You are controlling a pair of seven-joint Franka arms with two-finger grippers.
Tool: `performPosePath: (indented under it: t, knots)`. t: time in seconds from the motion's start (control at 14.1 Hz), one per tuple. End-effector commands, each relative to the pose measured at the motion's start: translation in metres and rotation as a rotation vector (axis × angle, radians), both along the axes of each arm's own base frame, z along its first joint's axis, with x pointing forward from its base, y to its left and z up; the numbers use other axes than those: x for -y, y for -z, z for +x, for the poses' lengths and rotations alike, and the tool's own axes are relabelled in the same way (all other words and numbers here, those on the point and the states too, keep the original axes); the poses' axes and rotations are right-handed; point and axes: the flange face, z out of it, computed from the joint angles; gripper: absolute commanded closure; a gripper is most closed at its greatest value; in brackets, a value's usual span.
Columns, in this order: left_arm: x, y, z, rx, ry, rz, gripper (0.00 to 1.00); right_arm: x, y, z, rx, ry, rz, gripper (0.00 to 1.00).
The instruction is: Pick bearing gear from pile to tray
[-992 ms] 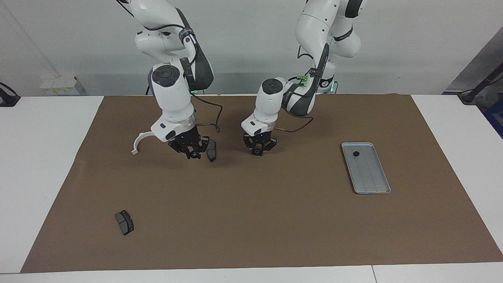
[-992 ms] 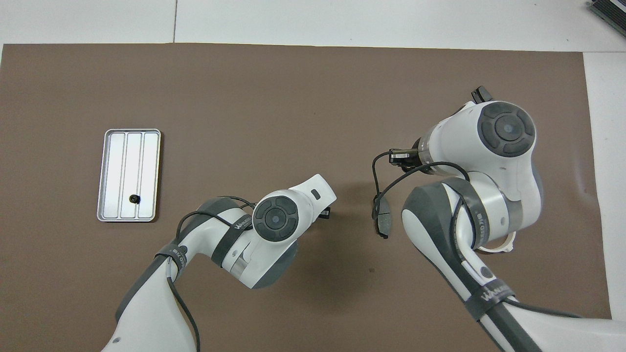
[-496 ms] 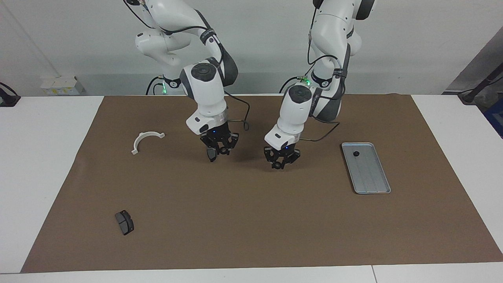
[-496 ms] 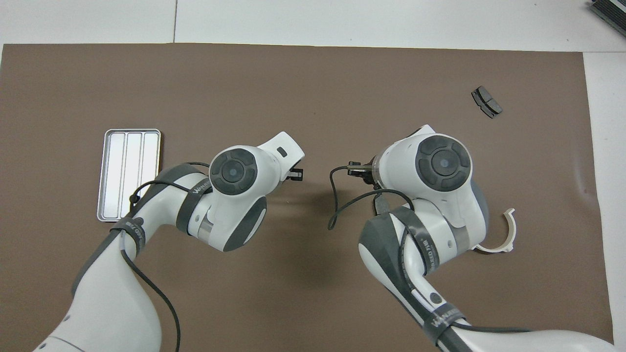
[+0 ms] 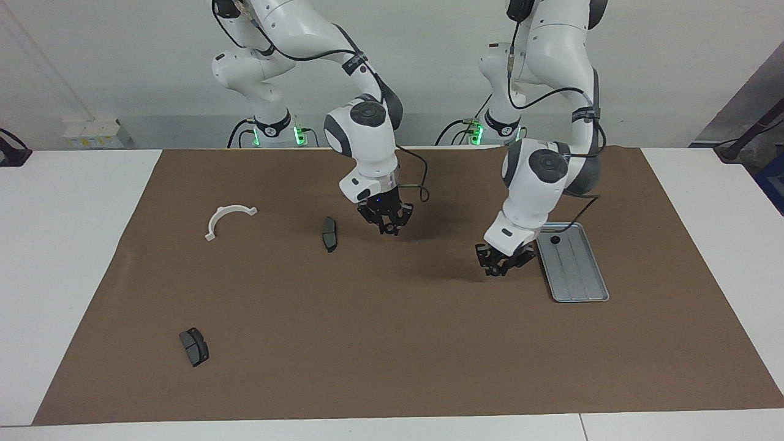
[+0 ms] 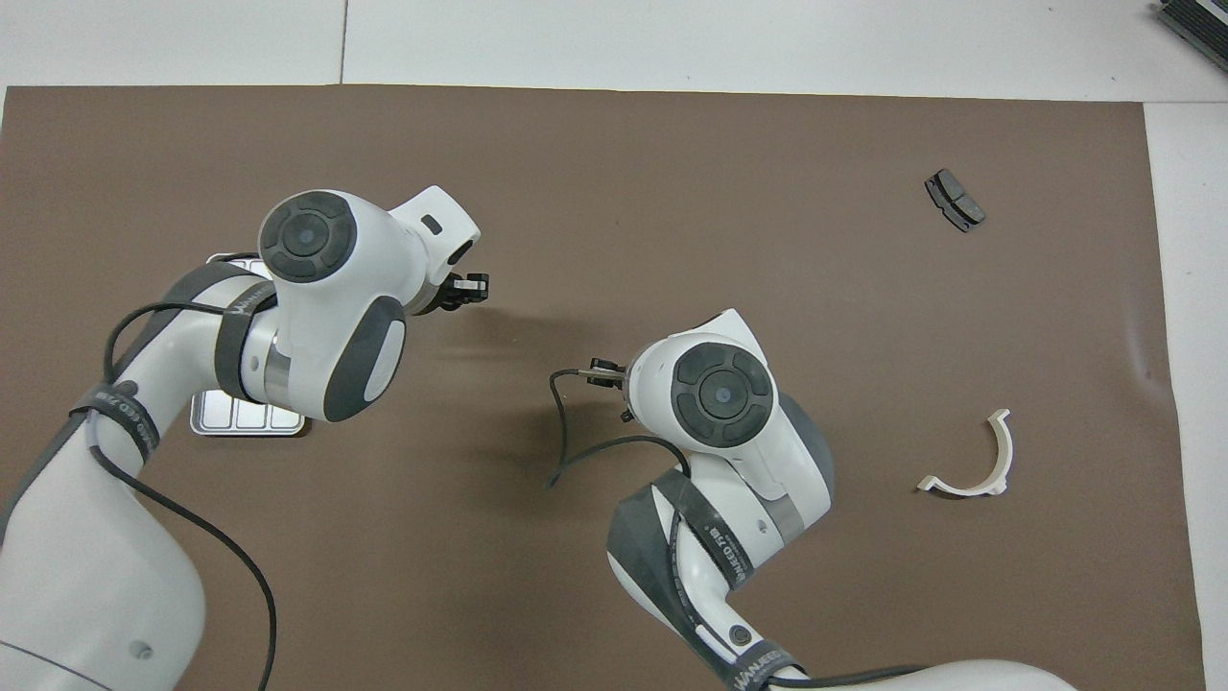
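The silver tray (image 5: pixel 579 278) lies toward the left arm's end of the mat, with one small black gear (image 5: pixel 555 239) in the end nearer the robots. In the overhead view only parts of both ends of the tray (image 6: pixel 245 422) show around the left arm. My left gripper (image 5: pixel 497 264) hangs low over the mat just beside the tray's long edge; it shows in the overhead view (image 6: pixel 468 286) too. My right gripper (image 5: pixel 386 223) hangs over the middle of the mat, beside a dark brake pad (image 5: pixel 329 233). I see no loose gears on the mat.
A white half-ring (image 5: pixel 228 219) (image 6: pixel 979 461) lies toward the right arm's end. A second brake pad (image 5: pixel 194 346) (image 6: pixel 955 200) lies farther from the robots at that end. The brown mat (image 5: pixel 392 355) covers the table.
Both arms have swung toward the left arm's end. The left gripper went from mid-mat to beside the tray. The right gripper passed over the brake pad, which stays on the mat.
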Motion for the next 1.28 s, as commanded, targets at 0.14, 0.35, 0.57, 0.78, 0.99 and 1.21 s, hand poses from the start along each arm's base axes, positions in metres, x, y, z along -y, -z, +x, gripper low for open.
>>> performPosePath:
  t: [0.14, 0.35, 0.57, 0.78, 0.99, 1.21]
  knots:
    - [-0.103, -0.006, 0.0, -0.117, -0.015, 0.019, 1.0, -0.048, 0.04, -0.024, -0.024, 0.056, 0.007, 0.95]
    - [-0.164, -0.001, -0.006, -0.162, -0.016, 0.016, 1.0, -0.05, 0.044, -0.026, -0.018, 0.039, -0.008, 0.0]
    - [-0.189, 0.009, -0.019, -0.185, -0.024, 0.013, 1.0, -0.033, 0.032, -0.01, 0.003, 0.038, -0.011, 0.0]
    - [-0.206, 0.023, -0.038, -0.201, 0.001, 0.01, 1.0, 0.01, -0.007, 0.018, 0.045, 0.007, -0.017, 0.0]
    - [-0.211, 0.03, -0.047, -0.203, -0.003, 0.01, 0.99, 0.064, -0.053, 0.039, 0.071, -0.013, -0.04, 0.0]
    - [-0.227, 0.036, -0.056, -0.214, 0.027, 0.005, 0.94, 0.125, -0.088, 0.058, 0.077, -0.028, -0.063, 0.0]
